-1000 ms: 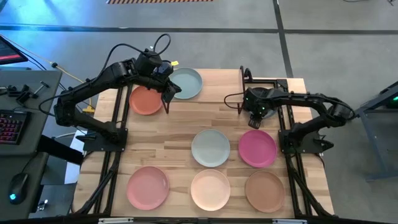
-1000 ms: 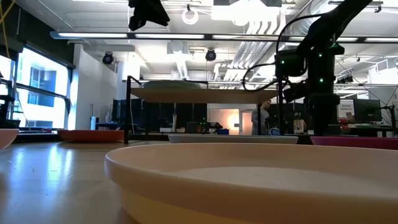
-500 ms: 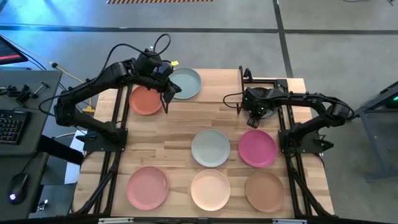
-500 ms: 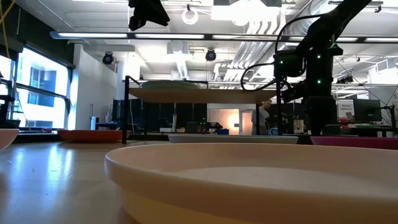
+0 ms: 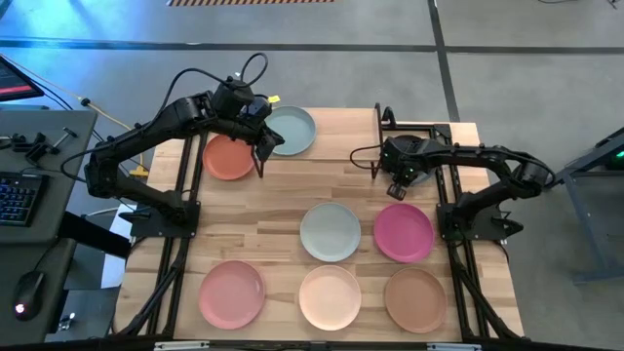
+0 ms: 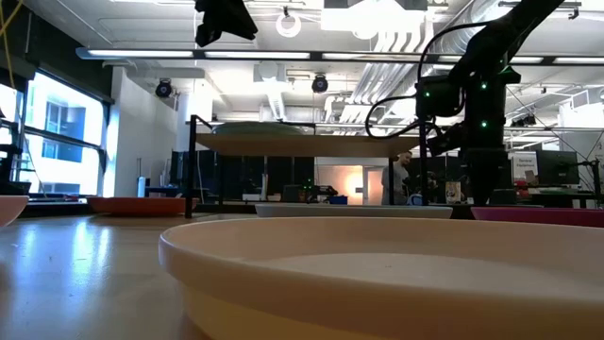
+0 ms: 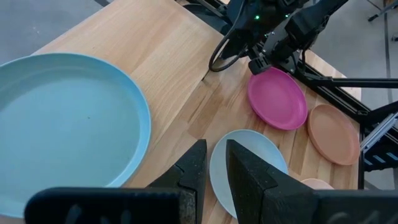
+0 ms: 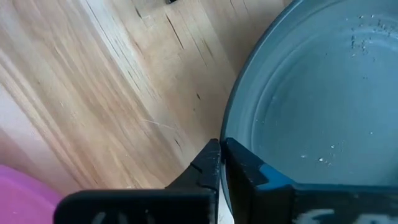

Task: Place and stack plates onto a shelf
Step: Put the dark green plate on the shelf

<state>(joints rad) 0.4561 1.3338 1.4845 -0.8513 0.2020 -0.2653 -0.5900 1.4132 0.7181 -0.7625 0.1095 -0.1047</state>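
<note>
My right gripper (image 8: 219, 158) is shut on a dark grey plate (image 8: 311, 93) that lies on the table to the right of the shelf (image 5: 341, 132). In the high view my right arm hides this plate, and the gripper (image 5: 396, 188) stands just beyond the magenta plate (image 5: 403, 232). A pale mint plate (image 5: 291, 130) rests on the shelf's left part. My left gripper (image 7: 216, 168) hangs above the shelf's left edge, between the mint plate and an orange plate (image 5: 228, 157), its fingers a narrow gap apart and holding nothing. My right gripper pinches the dark grey plate's rim (image 8: 225, 140) between its two fingers, one on the inner side and one on the outer. The fingers come nearly straight down from above, across the rim. The plate is not lifted off the table.
On the table's near half lie a sage plate (image 5: 331, 232), a pink one (image 5: 231, 292), a cream one (image 5: 330, 297) and a tan one (image 5: 414, 299). The shelf's black legs (image 5: 380, 115) stand close to my right arm. The shelf's right part is bare wood.
My right gripper has shut on the dark grey plate's rim, and its arm has shifted slightly toward the table's left. The plates have stayed where they were.
</note>
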